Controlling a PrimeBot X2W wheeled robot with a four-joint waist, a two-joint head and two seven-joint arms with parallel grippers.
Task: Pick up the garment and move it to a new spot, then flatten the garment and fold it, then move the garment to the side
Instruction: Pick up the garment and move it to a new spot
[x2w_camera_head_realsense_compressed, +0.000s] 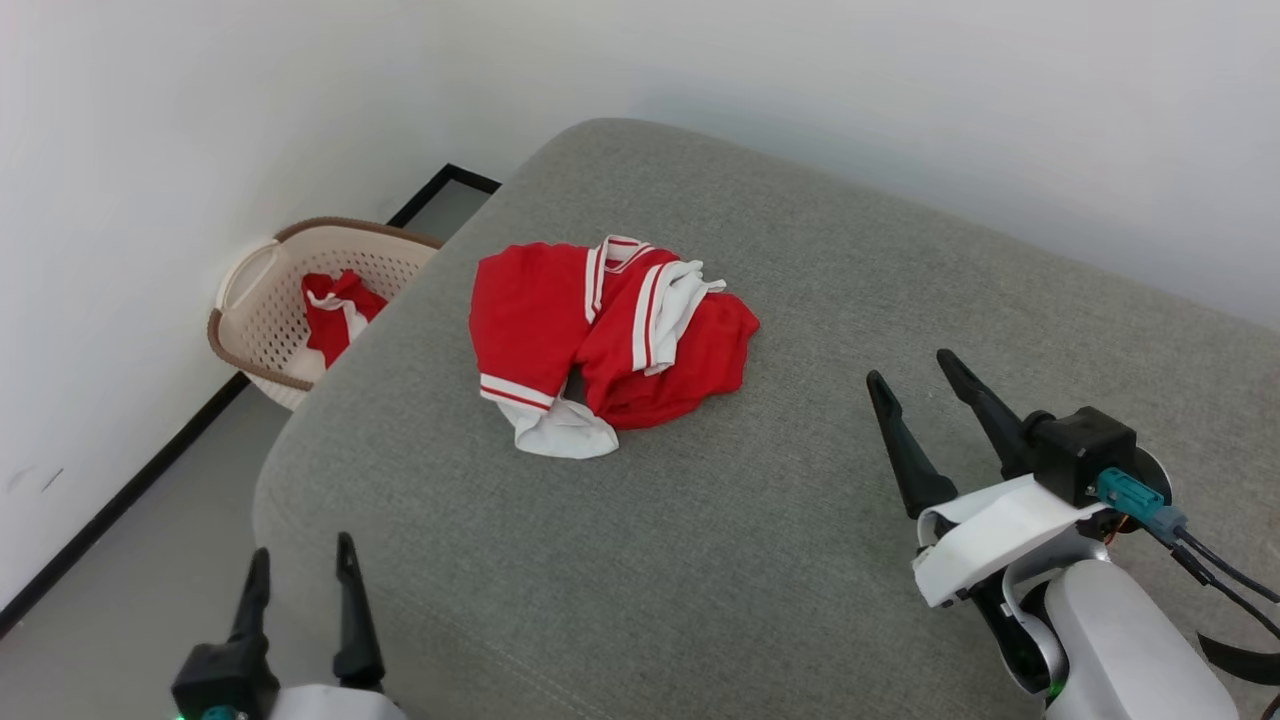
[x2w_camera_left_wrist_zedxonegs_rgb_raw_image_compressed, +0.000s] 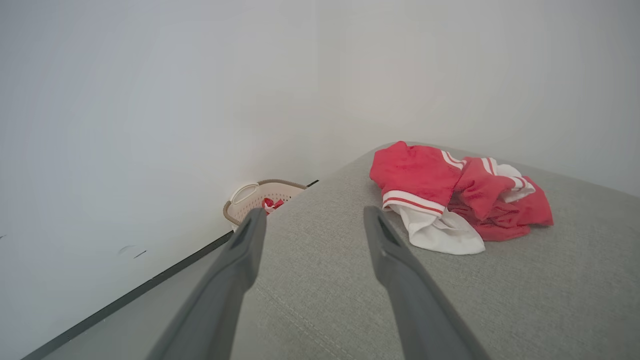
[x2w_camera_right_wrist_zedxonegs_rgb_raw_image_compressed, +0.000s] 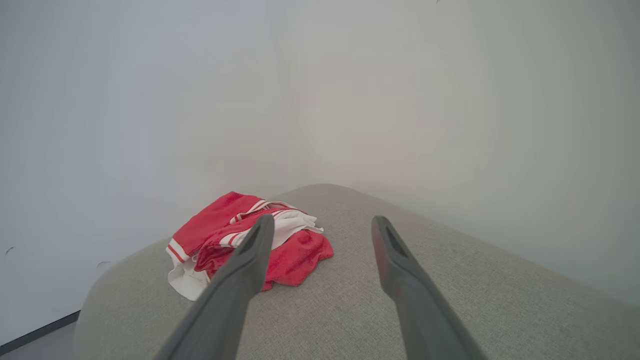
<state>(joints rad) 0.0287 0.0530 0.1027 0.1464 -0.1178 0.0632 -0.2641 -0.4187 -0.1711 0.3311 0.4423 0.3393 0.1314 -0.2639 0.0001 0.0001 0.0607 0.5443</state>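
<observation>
While apart from the garment (x2w_camera_head_realsense_compressed: 530, 310), left end effector (x2w_camera_head_realsense_compressed: 302, 548) and right end effector (x2w_camera_head_realsense_compressed: 910, 367) wide open, empty

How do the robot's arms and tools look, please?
Both the left tool and right tool have two long, dark, tapering fingers on a black block. The right arm is white and pale grey, with a teal connector and black cables.
</observation>
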